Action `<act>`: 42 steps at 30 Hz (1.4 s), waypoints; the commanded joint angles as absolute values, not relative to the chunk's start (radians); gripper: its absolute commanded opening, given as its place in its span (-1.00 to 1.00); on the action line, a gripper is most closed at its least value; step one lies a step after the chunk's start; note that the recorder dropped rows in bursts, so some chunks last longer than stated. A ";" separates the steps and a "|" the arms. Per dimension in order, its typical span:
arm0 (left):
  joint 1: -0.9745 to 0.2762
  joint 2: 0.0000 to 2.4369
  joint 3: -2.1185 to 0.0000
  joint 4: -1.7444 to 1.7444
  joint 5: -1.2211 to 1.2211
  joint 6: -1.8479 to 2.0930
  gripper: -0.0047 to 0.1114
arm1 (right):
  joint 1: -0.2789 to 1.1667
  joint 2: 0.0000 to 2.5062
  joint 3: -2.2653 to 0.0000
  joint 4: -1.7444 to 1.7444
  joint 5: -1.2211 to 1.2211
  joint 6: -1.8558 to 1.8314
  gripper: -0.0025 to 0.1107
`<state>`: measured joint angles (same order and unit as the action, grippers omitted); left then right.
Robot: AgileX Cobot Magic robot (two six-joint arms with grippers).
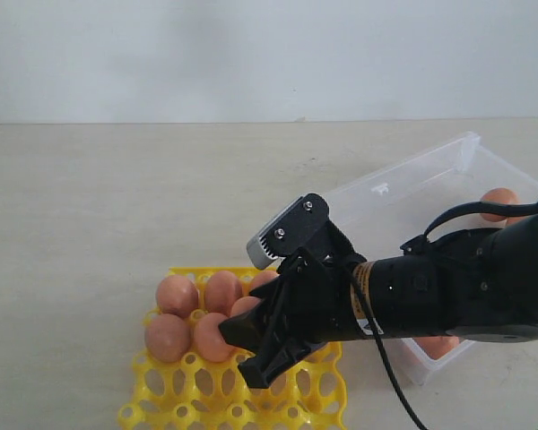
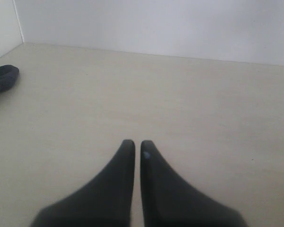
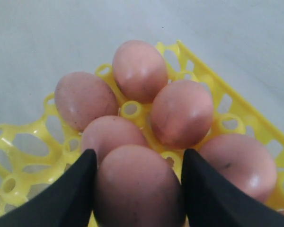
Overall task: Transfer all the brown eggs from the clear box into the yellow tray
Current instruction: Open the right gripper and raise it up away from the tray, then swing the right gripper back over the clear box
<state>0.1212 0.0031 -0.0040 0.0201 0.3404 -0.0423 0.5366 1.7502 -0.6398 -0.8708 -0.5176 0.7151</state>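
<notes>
Right end effector gripping brown egg between its fingers, over yellow tray

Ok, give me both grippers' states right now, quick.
Left gripper: shut, nothing between the jaws.
Right gripper: shut on a brown egg over the yellow tray.

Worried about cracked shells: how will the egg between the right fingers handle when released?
Probably fragile: the held egg sits between two hard black fingers, so light pressure seems wise. Its smooth, rounded shell would likely roll if released outside a yellow tray socket. Neighbouring eggs sit close, so knocks seem possible.
</notes>
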 commanded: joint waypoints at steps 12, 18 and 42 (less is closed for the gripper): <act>0.116 0.000 0.000 0.020 0.336 -0.038 -0.85 | 0.539 1.747 -0.640 -0.866 -0.527 0.704 0.02; 0.116 0.000 0.000 0.020 0.336 -0.038 -0.85 | 0.539 1.740 -0.640 -0.866 -0.529 0.727 0.02; 0.116 0.000 0.000 0.020 0.336 -0.038 -0.85 | 0.539 1.177 -0.641 0.327 -0.572 -0.639 -0.95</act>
